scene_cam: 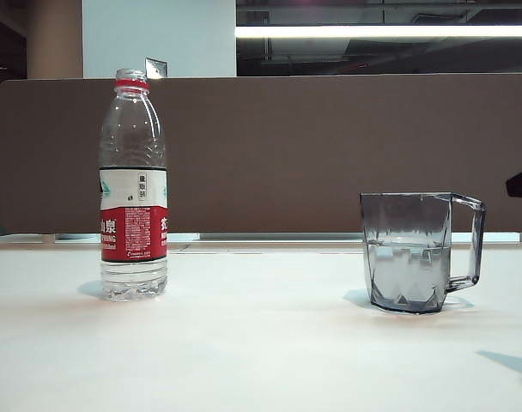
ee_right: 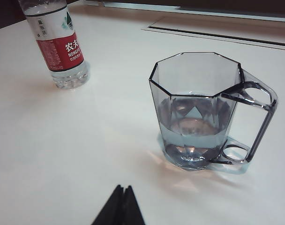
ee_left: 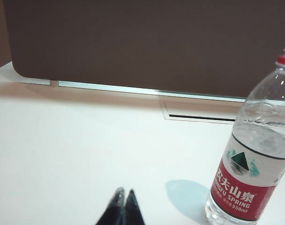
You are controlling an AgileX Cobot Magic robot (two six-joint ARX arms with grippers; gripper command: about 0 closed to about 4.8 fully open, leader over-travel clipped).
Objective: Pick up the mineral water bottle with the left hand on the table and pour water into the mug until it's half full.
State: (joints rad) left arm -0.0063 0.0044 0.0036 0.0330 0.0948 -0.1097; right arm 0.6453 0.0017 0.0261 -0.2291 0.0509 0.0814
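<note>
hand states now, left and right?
Left hand: closed, holding nothing, near the clear plastic bottle.
Right hand: closed, empty, before the smoky-grey mug.

The mineral water bottle point(scene_cam: 133, 184) at nine o'clock is clear, ribbed, glossy plastic with a smooth printed label. At three o'clock, the mug point(scene_cam: 413, 251) is smoky transparent plastic, faceted and shiny. The tabletop point(scene_cam: 261, 343) looks smooth, white and faintly sheened. The partition point(scene_cam: 312, 146) behind looks matt brown. Both pincer tips, left pincer point(ee_left: 123, 197) and right pincer point(ee_right: 123, 192), look matt black.

Brown partition panel point(scene_cam: 295, 154) behind — a ceiling light strip point(scene_cam: 385, 31) glowing above.
</note>
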